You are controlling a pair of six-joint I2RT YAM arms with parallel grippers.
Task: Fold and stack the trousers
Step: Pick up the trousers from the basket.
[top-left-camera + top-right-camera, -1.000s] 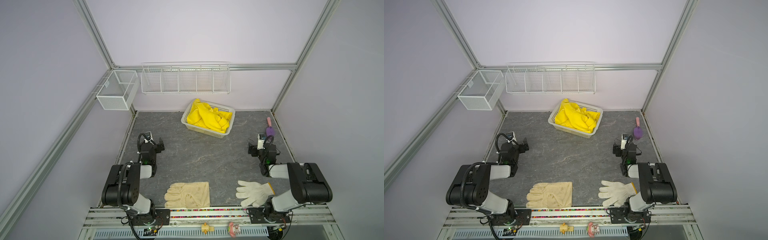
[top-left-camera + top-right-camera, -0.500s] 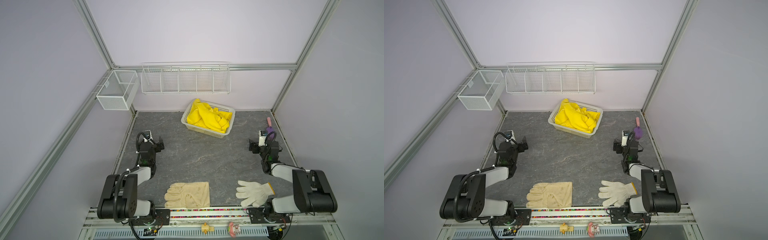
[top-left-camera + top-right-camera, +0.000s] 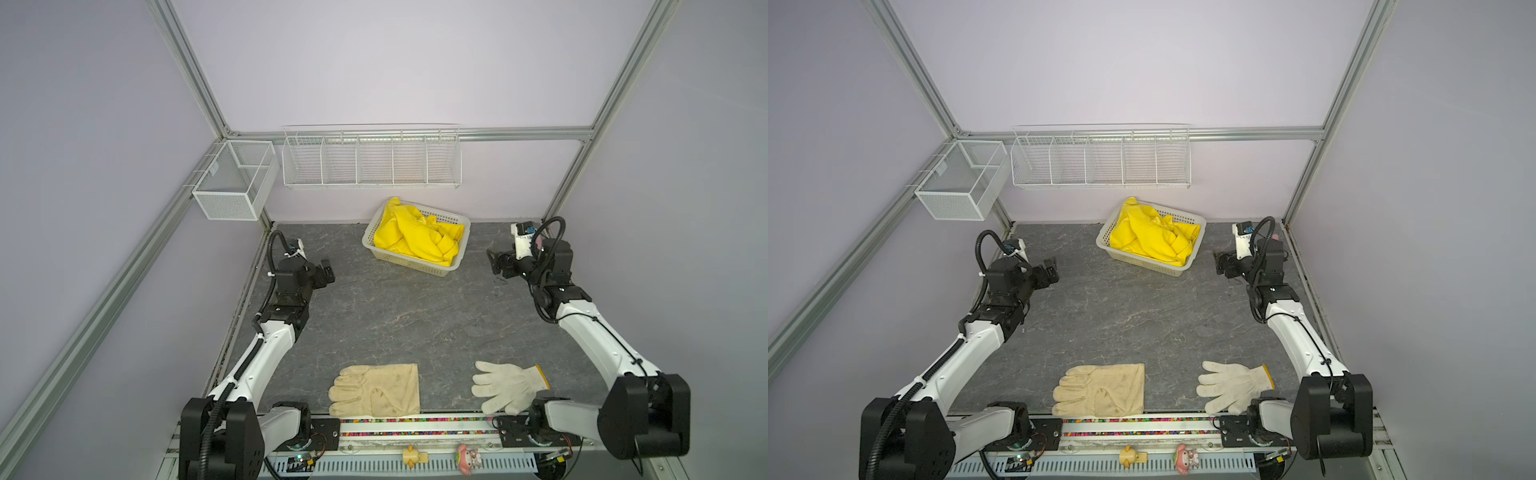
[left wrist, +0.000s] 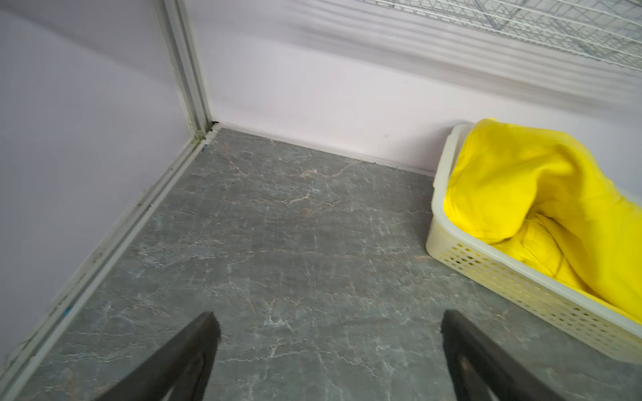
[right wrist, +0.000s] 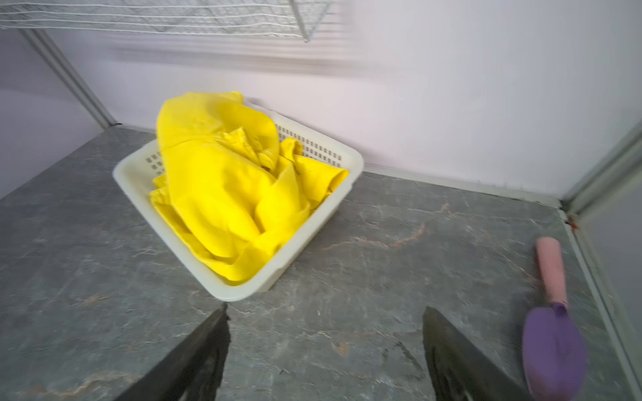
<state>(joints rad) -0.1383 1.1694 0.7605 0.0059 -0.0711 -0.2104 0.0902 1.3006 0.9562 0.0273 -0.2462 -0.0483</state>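
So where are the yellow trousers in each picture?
In a top view: the trousers lie bunched at the far middle of the scene.
In a top view: the same heap, far middle too.
Left wrist: the heap is cut off by the picture's edge.
Right wrist: the whole heap shows.
Shared landmark: the cream basket holding them, in all four.

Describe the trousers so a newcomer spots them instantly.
Under the white wire rack on the back wall stands a cream plastic basket. The trousers lie crumpled inside it: the only bright yellow thing, far bigger than the cream glove and white glove at the front.
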